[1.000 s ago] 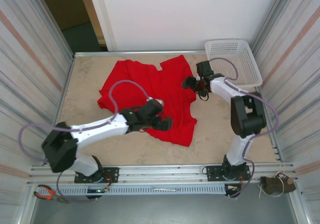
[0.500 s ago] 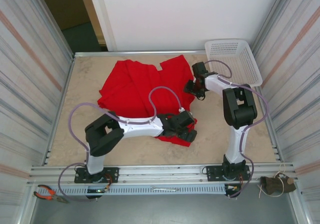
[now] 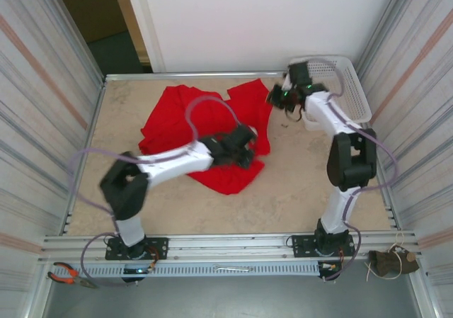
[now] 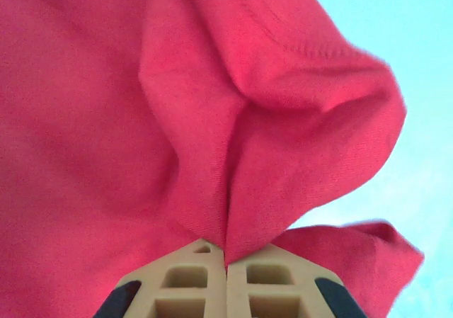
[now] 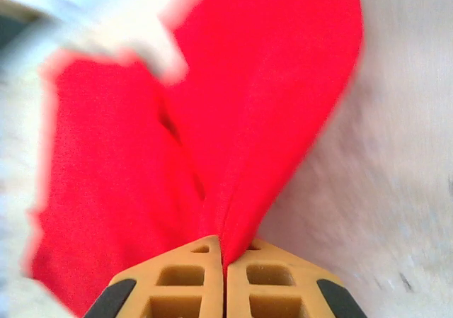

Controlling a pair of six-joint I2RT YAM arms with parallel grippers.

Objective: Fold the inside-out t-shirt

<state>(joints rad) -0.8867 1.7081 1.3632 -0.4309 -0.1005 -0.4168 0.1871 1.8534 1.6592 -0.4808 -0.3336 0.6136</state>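
Inside-out t-shirt, bright red, lies bunched on the beige table, spread from the middle toward the far edge. The left arm's forearm and wrist cover part of its near side, so the outline there cannot be followed. Nearest of all, on the metal rail in front of the arm bases, lie red-handled pliers at the left and a small brown thing at the right, too small to name. Farther in, the left gripper sits over the shirt's near right lobe. In the left wrist view its tan fingers are pressed together with a ridge of red cloth pinched in the seam between them; the fabric rises in folds above and is cut off by the frame at left and top. Farther still, the right gripper is at the shirt's far right corner, just beside the basket. The right wrist view is smeared with blur, yet its tan fingers plainly meet on a fold of red cloth, with pale table to the right. In the far right corner stands a white mesh basket, its left side partly hidden behind the right arm's wrist and cable. What shows of its inside is white mesh, and the shirt lies outside it.
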